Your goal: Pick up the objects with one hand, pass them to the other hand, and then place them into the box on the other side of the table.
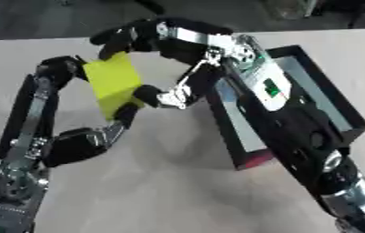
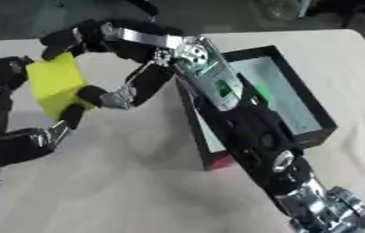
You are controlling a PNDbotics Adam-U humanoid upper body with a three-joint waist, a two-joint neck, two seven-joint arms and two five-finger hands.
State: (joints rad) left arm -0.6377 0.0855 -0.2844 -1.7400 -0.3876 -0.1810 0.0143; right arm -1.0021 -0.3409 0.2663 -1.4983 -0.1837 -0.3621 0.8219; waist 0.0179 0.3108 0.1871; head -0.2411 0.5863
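One yellow block (image 1: 115, 82) — flat-faced, boxy

The middle of the box (image 1: 328, 95) is covered by the right arm (image 1: 289, 127). The lower corner of the block (image 1: 115, 82) is hidden behind fingers of the left hand (image 1: 82, 143). In the right eye view that hand is cut off by the left edge.
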